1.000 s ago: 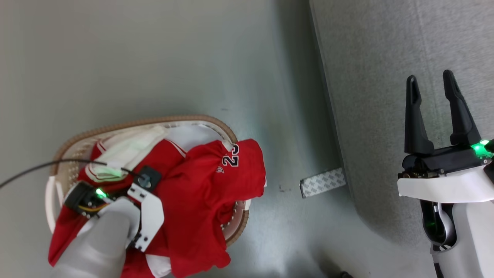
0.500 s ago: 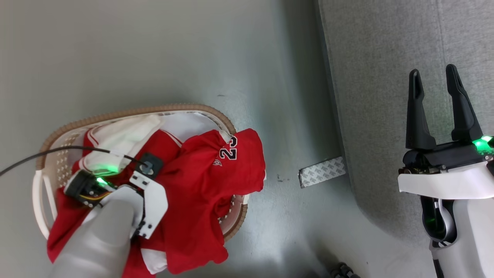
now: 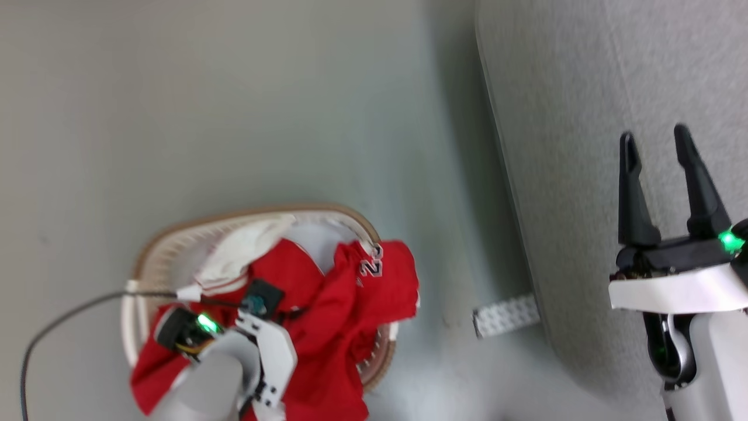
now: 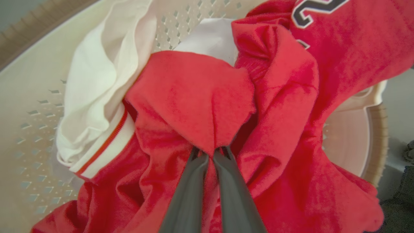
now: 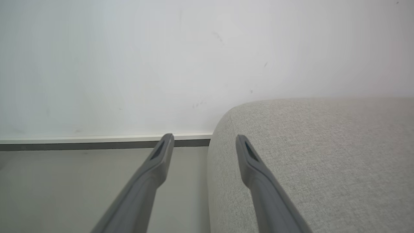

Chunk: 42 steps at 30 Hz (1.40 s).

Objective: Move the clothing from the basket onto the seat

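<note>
Red clothing (image 3: 345,316) with white trim and a number fills the cream basket (image 3: 175,240) on the floor at the lower left of the head view and spills over its rim. Inside the basket (image 4: 29,106), my left gripper (image 4: 212,152) is shut on a pinched fold of the red clothing (image 4: 194,100); a white garment (image 4: 100,81) lies beside it. My left wrist (image 3: 257,345) hangs over the pile. My right gripper (image 3: 657,143) stands open and empty over the grey seat (image 3: 584,117), whose rounded corner (image 5: 307,145) lies ahead, beyond its open fingers (image 5: 161,152).
A grey patterned strip (image 3: 505,316) lies on the floor between basket and seat. A black cable (image 3: 64,318) runs from my left wrist off to the left. Bare grey floor spreads beyond the basket. A white wall with a baseboard (image 5: 97,139) stands behind the seat.
My left gripper has closed on a fold of the red clothing. The head camera has shifted, so the basket sits lower and further right in view. The right gripper stays open.
</note>
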### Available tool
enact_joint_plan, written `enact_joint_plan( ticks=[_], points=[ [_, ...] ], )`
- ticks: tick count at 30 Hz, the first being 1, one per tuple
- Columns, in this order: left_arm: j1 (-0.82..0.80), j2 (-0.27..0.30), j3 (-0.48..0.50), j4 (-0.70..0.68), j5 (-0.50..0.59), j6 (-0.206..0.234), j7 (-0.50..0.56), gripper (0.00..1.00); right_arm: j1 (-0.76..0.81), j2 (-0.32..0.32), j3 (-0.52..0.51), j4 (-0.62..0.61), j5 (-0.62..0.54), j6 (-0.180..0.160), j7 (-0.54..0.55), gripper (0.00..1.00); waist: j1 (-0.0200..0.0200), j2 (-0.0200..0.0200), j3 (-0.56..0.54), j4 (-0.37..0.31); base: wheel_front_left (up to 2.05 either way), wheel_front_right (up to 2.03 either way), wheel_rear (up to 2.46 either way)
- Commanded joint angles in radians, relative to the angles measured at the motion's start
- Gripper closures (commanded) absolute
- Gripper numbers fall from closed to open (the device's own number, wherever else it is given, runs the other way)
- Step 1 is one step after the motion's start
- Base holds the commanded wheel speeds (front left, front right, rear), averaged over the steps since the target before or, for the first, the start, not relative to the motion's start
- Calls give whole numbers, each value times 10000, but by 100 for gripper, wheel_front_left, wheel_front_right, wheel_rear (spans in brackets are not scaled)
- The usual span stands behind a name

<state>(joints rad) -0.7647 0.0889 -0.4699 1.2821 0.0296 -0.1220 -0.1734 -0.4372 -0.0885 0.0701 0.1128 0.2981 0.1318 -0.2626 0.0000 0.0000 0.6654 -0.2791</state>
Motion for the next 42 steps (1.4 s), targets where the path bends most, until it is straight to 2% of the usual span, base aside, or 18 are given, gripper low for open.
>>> enact_joint_plan(
  ticks=[1, 9, 16, 20, 30, 42],
  points=[
    [311, -90, 13, -44, -257, -1, -275, 100, 237, -110, 0, 113, -65, -21, -30, 0, 0, 0, -1269, 671, 0, 0, 0],
    [1573, -356, -85, -1088, -1074, -82, -903, 100, 1000, -333, 124, 556, -73, -21, -30, 0, 0, 0, -3430, 1479, 0, 0, 0],
    [2928, -341, -454, -3330, -2092, -66, -916, 100, 1692, -338, 219, 918, -68, -21, -17, 0, 0, 0, -5002, 1979, 0, 0, 0],
    [3455, -94, -446, -4465, -2381, -66, -919, 100, 2019, -285, 339, 1046, -55, -21, -15, 0, 0, 0, -5648, 2220, 0, 0, 0],
    [3787, 203, -88, -7157, -3064, -68, -836, 100, 2607, -213, 640, 1077, 56, -21, 1, 0, 0, 0, -6507, 2646, 0, 0, 0],
    [2955, 594, 274, -10431, -3493, 100, 706, 100, 2927, -15, 1114, 901, 279, -21, -9, 0, 0, 0, -6858, 2739, 0, 0, 0]
  ],
)
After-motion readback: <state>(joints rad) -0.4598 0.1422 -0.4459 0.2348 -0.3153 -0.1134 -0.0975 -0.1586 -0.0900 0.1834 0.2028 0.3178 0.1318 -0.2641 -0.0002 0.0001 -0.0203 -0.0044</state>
